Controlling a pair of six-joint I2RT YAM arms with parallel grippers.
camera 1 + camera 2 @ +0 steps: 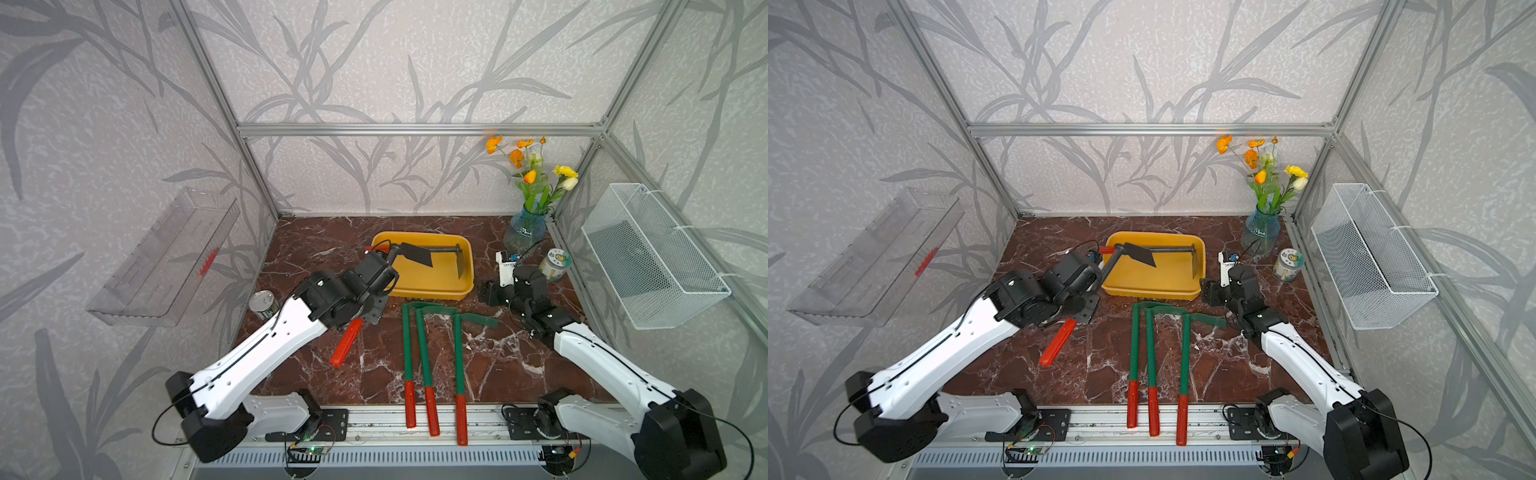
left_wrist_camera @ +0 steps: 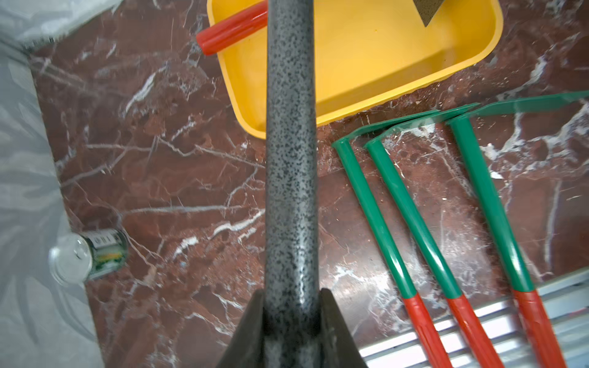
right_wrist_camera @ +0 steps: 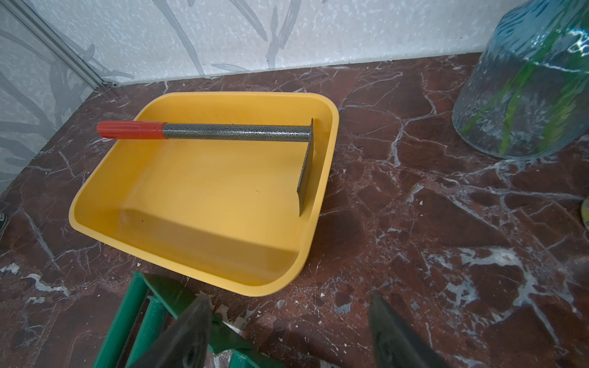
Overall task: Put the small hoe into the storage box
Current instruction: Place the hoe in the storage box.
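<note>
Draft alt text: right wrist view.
A yellow rectangular plastic tub on the maroon marble table holds a small speckled grey metal hoe, its red grip overhanging the rim. The right end effector is open; a blue glass vase stands apart.

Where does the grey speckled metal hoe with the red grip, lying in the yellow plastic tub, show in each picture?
Both top views: grey speckled hoe along the yellow tub's far side, partly behind the held hoe's dark blade.
Left wrist: only its red grip, poking over the rim, and the tip of its blade.
Right wrist: whole hoe, lying across the tub.
Shared landmark: the yellow tub, in all four.
</note>
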